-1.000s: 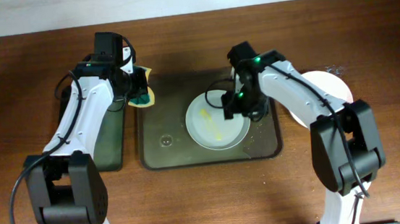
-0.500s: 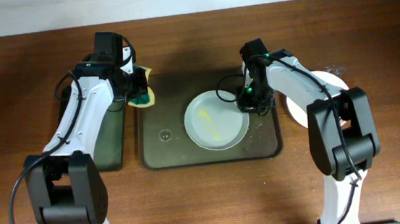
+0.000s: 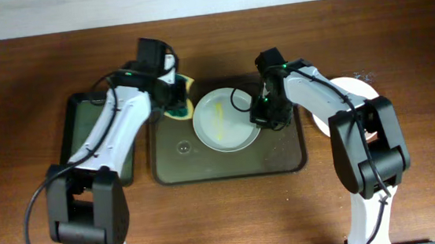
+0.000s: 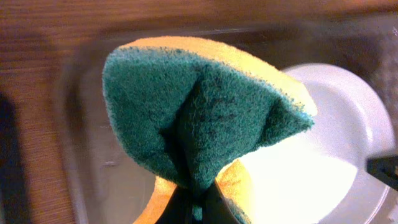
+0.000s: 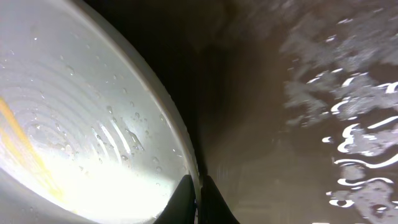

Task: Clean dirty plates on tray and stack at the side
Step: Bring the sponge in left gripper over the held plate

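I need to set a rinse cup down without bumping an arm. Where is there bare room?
Bare: the front strip of the tray, between the plate and the near rim, and the table in front of that rim. Crowded: either side of the plate, where the left gripper holds the sponge and the right gripper pinches the plate's rim.

Within dark olive-brown rectangular tray (image 3: 206, 167), upper middle: round white plate (image 3: 221, 122), wet, yellow smear near centre. Second white plate (image 3: 361, 92) just right of tray, partly hidden.
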`<state>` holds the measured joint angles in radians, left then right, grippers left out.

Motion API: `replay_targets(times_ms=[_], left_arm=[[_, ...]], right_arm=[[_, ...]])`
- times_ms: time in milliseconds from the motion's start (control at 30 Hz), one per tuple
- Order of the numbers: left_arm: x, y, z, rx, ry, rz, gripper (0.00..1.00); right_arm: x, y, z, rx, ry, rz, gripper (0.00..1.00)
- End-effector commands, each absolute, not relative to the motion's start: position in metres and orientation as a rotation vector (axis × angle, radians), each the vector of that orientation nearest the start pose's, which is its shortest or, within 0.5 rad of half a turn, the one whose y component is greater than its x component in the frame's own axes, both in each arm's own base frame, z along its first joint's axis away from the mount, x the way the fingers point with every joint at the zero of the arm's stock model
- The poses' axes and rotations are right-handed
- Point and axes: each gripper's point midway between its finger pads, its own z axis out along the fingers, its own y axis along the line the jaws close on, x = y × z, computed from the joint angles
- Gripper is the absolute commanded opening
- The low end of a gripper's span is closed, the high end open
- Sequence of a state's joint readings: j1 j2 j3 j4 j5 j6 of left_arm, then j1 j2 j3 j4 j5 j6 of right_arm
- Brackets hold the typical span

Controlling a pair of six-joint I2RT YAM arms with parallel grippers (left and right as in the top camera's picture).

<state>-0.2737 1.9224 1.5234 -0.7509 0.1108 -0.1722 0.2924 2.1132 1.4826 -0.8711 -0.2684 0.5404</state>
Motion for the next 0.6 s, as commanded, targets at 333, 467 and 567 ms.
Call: replay_targets(times_ms=[333, 467, 567], left_arm=[[0.386, -0.214, 0.019, 0.443, 2.938, -0.371, 0.00], [0.340, -0.248, 0.030, 0.498, 3.045, -0.808, 0.00], [0.334, -0.257, 0.037, 0.536, 3.023, -0.930, 0.00]], right_arm=[[0.354, 0.166, -0.018, 0.357, 3.211, 0.377, 0.04], [0.354, 0.166, -0.018, 0.356, 3.212, 0.377, 0.04], [0.354, 0.166, -0.018, 0.356, 3.212, 0.378, 0.04]])
